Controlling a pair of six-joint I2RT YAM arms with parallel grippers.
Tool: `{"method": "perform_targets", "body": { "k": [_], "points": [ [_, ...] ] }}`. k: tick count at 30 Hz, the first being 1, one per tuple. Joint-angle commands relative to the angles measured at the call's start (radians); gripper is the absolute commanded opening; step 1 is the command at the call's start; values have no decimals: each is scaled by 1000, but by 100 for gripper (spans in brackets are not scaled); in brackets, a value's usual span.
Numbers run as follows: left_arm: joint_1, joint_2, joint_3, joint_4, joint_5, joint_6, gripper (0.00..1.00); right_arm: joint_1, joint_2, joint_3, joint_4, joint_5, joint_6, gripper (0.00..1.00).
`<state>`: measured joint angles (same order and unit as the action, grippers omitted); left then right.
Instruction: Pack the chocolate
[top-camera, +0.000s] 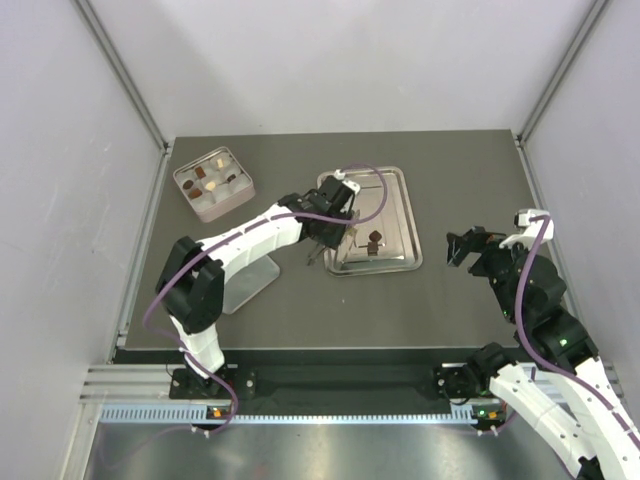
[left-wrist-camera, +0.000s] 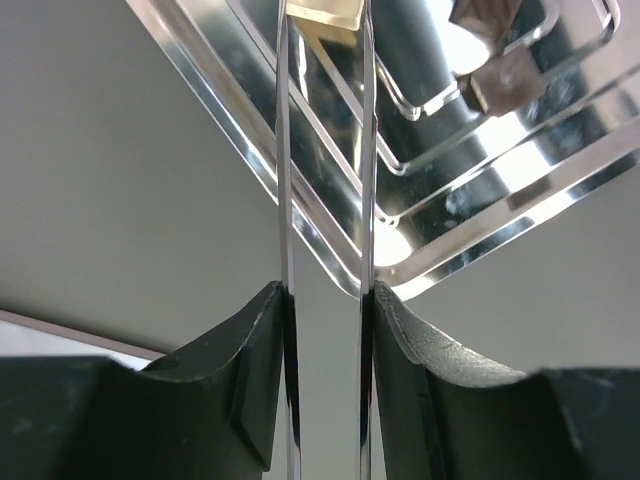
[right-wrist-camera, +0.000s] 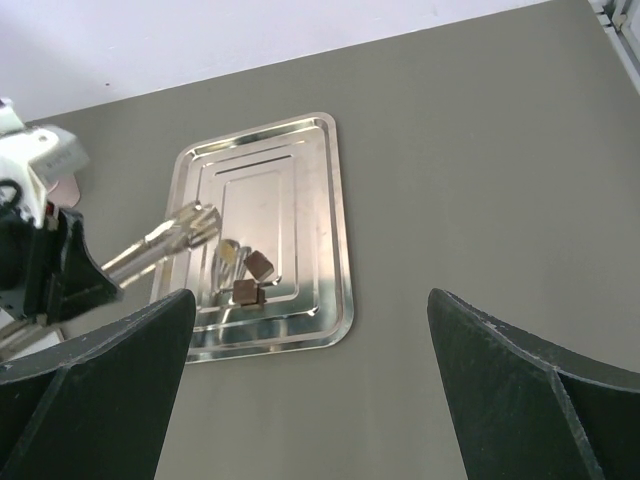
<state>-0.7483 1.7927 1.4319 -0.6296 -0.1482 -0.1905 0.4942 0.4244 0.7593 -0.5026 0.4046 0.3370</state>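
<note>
A steel tray (top-camera: 395, 195) lies mid-table with two brown chocolate pieces (top-camera: 374, 241) near its front end. My left gripper (top-camera: 333, 212) hovers over the tray's left rim, shut on metal tongs (left-wrist-camera: 325, 150). The tong blades reach into the tray, and a cream chocolate piece (left-wrist-camera: 324, 12) sits between their tips. A brown piece (left-wrist-camera: 505, 80) lies just right of it. From the right wrist, the tongs (right-wrist-camera: 170, 235) and both brown pieces (right-wrist-camera: 252, 278) show on the tray (right-wrist-camera: 330, 200). My right gripper (right-wrist-camera: 310, 300) (top-camera: 462, 246) is open and holds nothing, right of the tray.
A pink compartmented tin (top-camera: 213, 183) with several chocolate pieces in it stands at the back left. A flat pale lid (top-camera: 250, 280) lies in front of it, under the left arm. Grey walls close in both sides.
</note>
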Motion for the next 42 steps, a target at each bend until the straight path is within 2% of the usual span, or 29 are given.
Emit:
{"method": "perform_targets", "body": {
  "k": [1, 8, 15, 21, 32, 42],
  "points": [
    [24, -49, 107, -53, -53, -35, 40, -2, -16, 20, 22, 13, 2, 100],
    [170, -69, 223, -137, -45, -67, 40, -2, -22, 9, 29, 2, 7, 100],
    [456, -130, 219, -157, -25, -76, 39, -2, -21, 3, 44, -16, 4, 100],
    [599, -139, 183, -142, -16, -81, 40, -2, -15, -5, 56, -15, -1, 100],
    [649, -76, 185, -116, 4, -89, 39, 0, 1, -9, 68, -3, -15, 100],
    [649, -75, 96, -76, 18, -99, 40, -2, 8, -6, 72, 2, -21, 100]
  ]
}}
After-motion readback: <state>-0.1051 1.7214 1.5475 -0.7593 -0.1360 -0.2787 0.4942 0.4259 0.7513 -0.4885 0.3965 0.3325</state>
